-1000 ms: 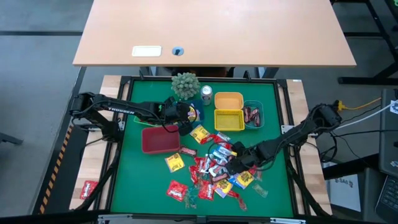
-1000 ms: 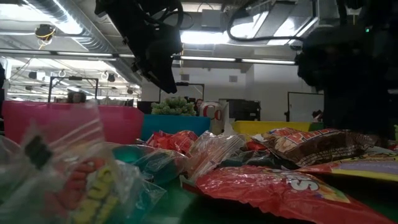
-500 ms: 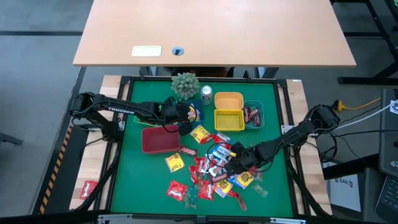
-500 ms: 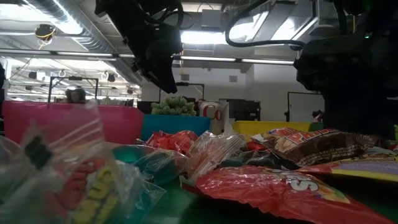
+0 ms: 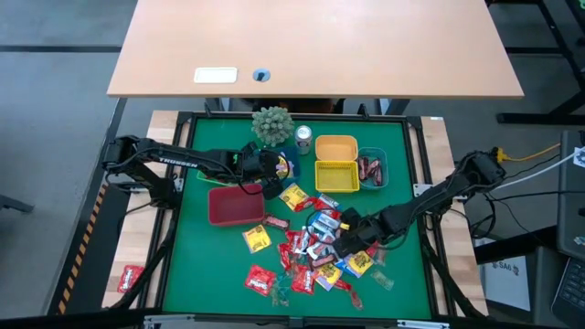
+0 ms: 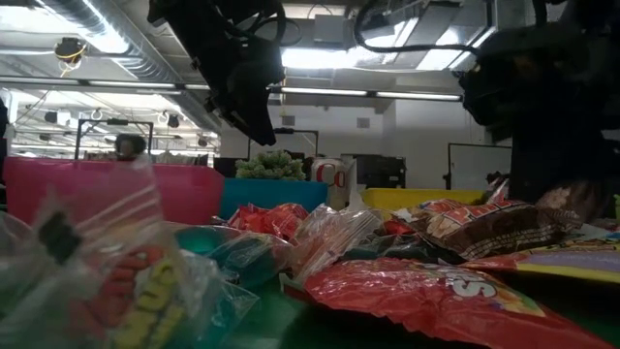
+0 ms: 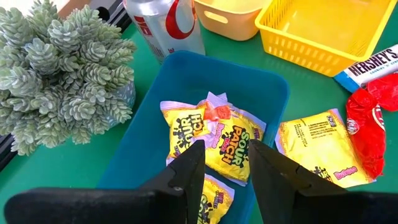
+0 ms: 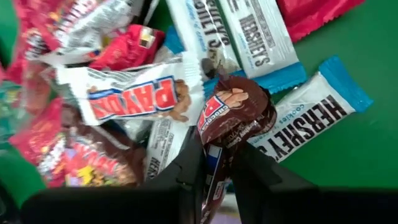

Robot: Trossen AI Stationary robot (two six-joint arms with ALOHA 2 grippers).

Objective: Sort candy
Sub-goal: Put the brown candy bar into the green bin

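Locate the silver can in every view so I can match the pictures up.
High view: silver can near the mat's far edge, between the plant and the orange bin.
Low view: can mid-picture, just right of the plant.
Left wrist view: can at the top edge, beyond the blue bin.
Right wrist view: not in it.
Shared landmark: the plant beside the can.

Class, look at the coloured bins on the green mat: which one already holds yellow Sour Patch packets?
The blue bin, beside the artificial succulent plant and soda can. The left gripper hovers open over it; the yellow basket looks empty.
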